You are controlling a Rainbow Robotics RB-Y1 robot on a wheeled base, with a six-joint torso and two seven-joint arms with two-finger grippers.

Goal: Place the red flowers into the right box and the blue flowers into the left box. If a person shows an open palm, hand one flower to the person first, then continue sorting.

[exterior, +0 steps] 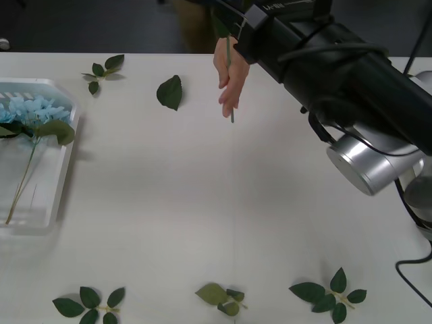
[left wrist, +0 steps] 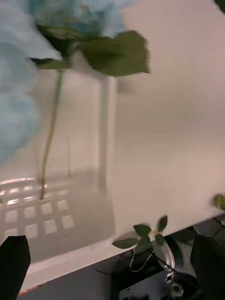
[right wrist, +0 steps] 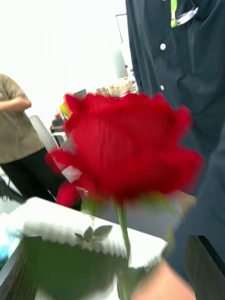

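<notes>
Red flower (right wrist: 126, 147) stem sits pinched in the person's downturned hand (exterior: 229, 74) beside the raised right arm (exterior: 337, 74), its fingers' spread unclear.

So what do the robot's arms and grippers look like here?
The right arm is a thick matte black tube with black cables strapped along it and faint white lettering near its far end. A round brushed-silver joint sits below it. Both grippers have black fingers: the right gripper's show in its wrist view, the left gripper's in its own.
</notes>
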